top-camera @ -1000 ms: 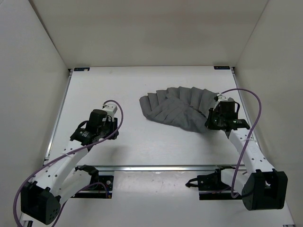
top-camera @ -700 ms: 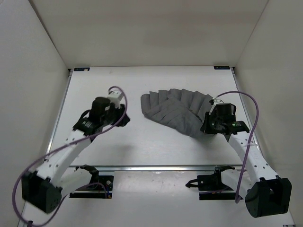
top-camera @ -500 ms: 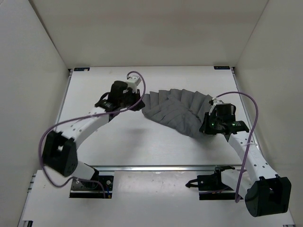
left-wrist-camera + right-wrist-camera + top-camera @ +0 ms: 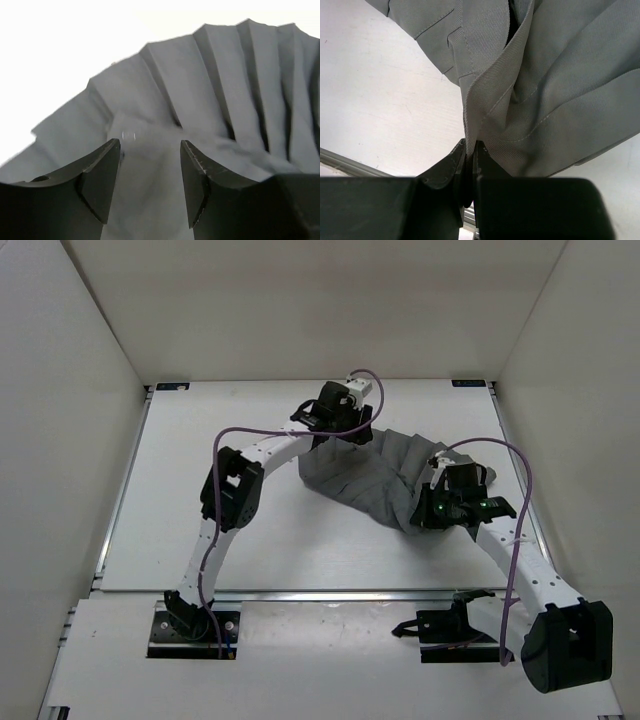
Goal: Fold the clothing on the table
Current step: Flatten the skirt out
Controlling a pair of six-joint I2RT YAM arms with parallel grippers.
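Your left gripper (image 4: 150, 147) has swung from nine o'clock to the twelve o'clock edge of the clothing (image 4: 365, 478), which lies toward three o'clock on the table (image 4: 200, 490). Its jaws stand partly open and empty. Your right gripper (image 4: 470, 155) has its jaws pinched on the four o'clock hem, so folding can begin.

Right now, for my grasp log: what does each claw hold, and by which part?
Right claw pinches the clothing by a folded edge at its right end. Left claw, open, holds nothing.
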